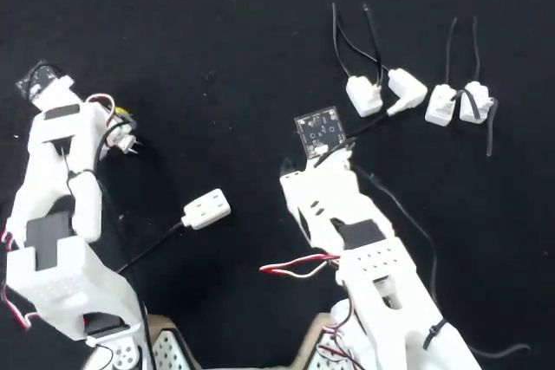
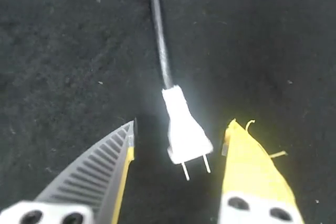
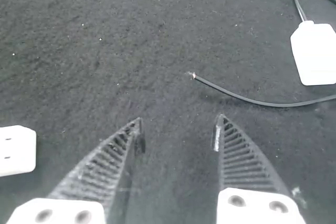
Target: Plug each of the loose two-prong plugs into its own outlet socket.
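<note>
Two-prong plug (image 2: 185, 132): flat on the black mat (image 2: 63, 51) at the table's left, well apart from the outlet socket (image 1: 206, 208). Long axis in line with its cord (image 2: 159, 35); prongs (image 2: 195, 167) toward the wrist, cord leading away. Left gripper (image 2: 180, 125): part open, straddling the plug, gripping nothing. Right gripper (image 3: 178, 124): open, empty, over bare mat. Step in hand, by judgement: the grasp. Next move calls for closing on the plug body, then turning the prongs toward the socket.

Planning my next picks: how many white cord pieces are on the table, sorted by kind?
Two-prong plug, prongs showing: 1
Outlet socket, mid-table: 1
White cord ends in the far cluster, plug or socket unclear: 4
Total: 6
</note>
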Controlling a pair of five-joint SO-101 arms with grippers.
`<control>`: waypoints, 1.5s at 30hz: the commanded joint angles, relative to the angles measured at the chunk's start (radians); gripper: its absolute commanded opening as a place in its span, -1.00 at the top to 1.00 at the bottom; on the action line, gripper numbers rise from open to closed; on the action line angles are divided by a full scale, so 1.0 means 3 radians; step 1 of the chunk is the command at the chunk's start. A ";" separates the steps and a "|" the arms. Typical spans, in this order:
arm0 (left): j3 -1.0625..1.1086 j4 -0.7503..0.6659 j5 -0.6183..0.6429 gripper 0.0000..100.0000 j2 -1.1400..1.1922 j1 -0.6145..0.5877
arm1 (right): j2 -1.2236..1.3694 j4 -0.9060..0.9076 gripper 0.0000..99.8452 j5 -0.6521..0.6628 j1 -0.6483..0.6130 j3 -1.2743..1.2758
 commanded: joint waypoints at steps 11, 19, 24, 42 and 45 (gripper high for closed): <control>-0.0238 -0.0077 0.0061 0.45 0.0072 0.0013 | -0.0110 -0.0087 0.58 -0.0020 0.0077 -0.0054; -0.0345 -0.0082 0.0056 0.45 0.0148 0.0013 | -0.0110 -0.0087 0.58 -0.0020 0.0077 -0.0054; -0.0586 -0.0020 0.0051 0.45 0.0511 -0.0008 | -0.0110 -0.0087 0.58 -0.0020 0.0077 -0.0054; -0.1230 0.1064 -0.0061 0.94 0.0639 0.0003 | -0.0110 -0.0087 0.58 -0.0015 0.0077 -0.0054; -0.1465 0.1493 -0.0496 0.94 0.0639 0.0074 | -0.0110 -0.0087 0.58 -0.0015 0.0077 -0.0054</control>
